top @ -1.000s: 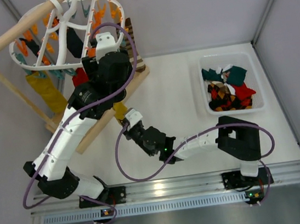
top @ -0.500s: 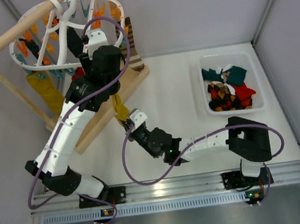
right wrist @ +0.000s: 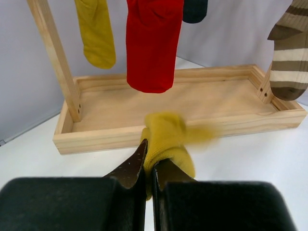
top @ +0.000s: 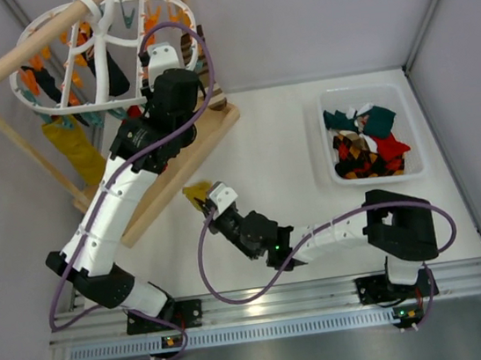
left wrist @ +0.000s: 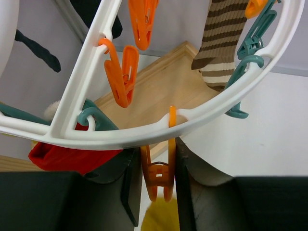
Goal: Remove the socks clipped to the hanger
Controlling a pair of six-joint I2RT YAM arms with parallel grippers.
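The white oval hanger (top: pixel 53 105) hangs from the wooden rod at the back left. From below, my left gripper (left wrist: pixel 156 187) is shut on an orange clip (left wrist: pixel 161 175) on the hanger's rim (left wrist: pixel 144 134), pinching it. The olive-yellow sock (top: pixel 196 191) is free of the clip, and my right gripper (right wrist: pixel 150 159) is shut on it well above the table. A red sock (right wrist: pixel 151 43), a mustard sock (right wrist: pixel 96 33), a dark sock (right wrist: pixel 195 9) and a striped sock (right wrist: pixel 288 53) hang from the hanger.
The wooden stand's base tray (right wrist: pixel 192 101) lies just beyond the right gripper. Its rod (top: pixel 20 58) carries the hanger. A white bin (top: pixel 362 89) with several socks stands at the right. Orange and teal clips (left wrist: pixel 122 72) dangle around the left gripper.
My left gripper has closed on the orange clip. The olive-yellow sock has dropped off the hanger. My right gripper has drawn it toward the near side.
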